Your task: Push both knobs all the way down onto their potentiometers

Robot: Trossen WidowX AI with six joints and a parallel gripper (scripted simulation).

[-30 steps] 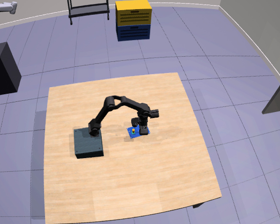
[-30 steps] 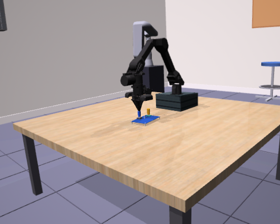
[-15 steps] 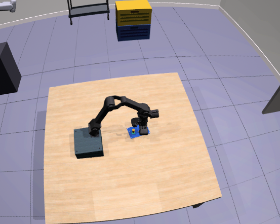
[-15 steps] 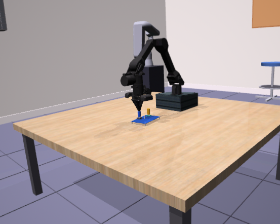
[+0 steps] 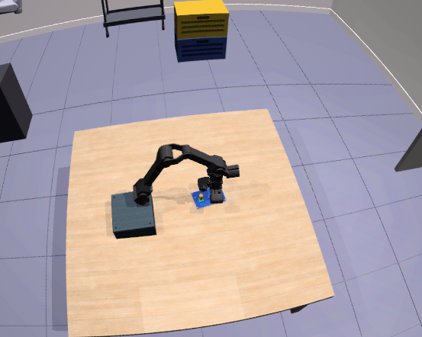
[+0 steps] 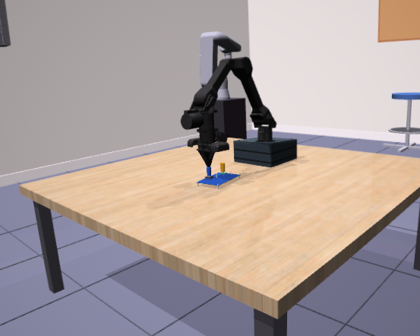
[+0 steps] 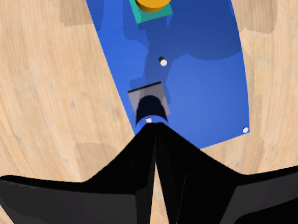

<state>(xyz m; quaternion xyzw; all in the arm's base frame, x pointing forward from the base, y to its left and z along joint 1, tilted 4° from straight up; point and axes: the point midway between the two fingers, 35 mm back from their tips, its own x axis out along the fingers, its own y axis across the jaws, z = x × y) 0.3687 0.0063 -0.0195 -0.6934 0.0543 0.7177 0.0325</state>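
Looking from left to right in the top view, you have a dark box [image 5: 133,223] [image 6: 252,153] on the wood table [image 5: 196,251] [image 6: 252,228] [image 7: 40,100], with the foot of the black arm [image 5: 200,155] [image 6: 219,80] on it. Farther back, a yellow crate [image 5: 200,8] sits on a blue crate [image 5: 201,56]; you can't see what is in them. Your arm goes up from the box, bends at the top, and comes down over the blue board [image 5: 211,204] [image 6: 222,180] [image 7: 210,85], which stands on little legs on the table. The orange knob [image 5: 201,197] [image 6: 222,167] [image 7: 154,4] stands up over its green part [image 6: 222,173] [image 7: 162,14]. To the right of it, your gripper [image 5: 215,192] [image 6: 209,166] [image 7: 154,129] points straight down, shut, with nothing in its grip. Its tips are right at the top of the blue knob [image 6: 209,172] [image 7: 150,119], over the gray part [image 6: 209,177] [image 7: 137,97]. You can't tell if either knob is all the way down.
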